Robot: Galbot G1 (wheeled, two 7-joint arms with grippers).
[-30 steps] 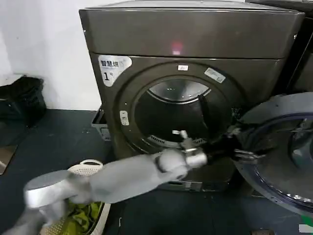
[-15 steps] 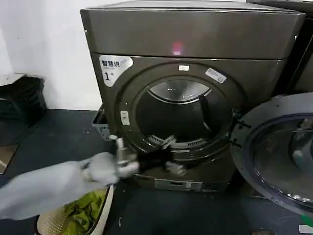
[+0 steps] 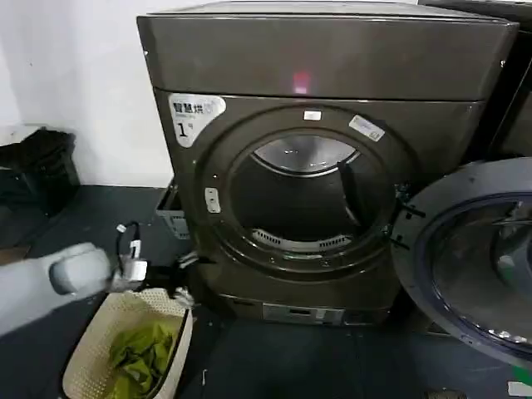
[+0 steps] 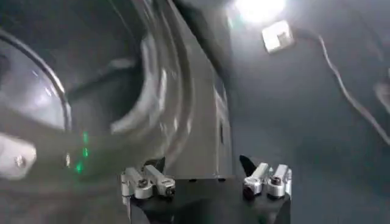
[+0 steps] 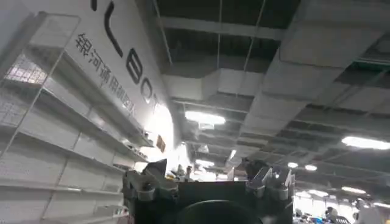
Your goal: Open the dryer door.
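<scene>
The dryer point(image 3: 332, 58) is a dark bronze-grey box with a white "1" sticker and a small pink light. The dryer door point(image 3: 478, 266) hangs wide open at the right, its dark grey inner side and tinted glass turned towards me. The round drum opening point(image 3: 303, 199) is uncovered. My left gripper point(image 3: 179, 278) hovers low at the dryer's lower left corner, above the basket, well away from the door. It is open with nothing between its fingers point(image 4: 204, 167). My right gripper point(image 5: 207, 173) points up at a ceiling, open and holding nothing.
A woven basket point(image 3: 91, 332) with green cloth sits on the dark floor under my left arm. A grey crate point(image 3: 170, 212) stands beside the dryer's left side. A black bag point(image 3: 37, 170) lies far left. Another dark machine point(image 3: 515, 108) stands at the right.
My left arm has pulled back from the open door at the right, across the drum opening, to the low left above the basket. The door is still wide open.
</scene>
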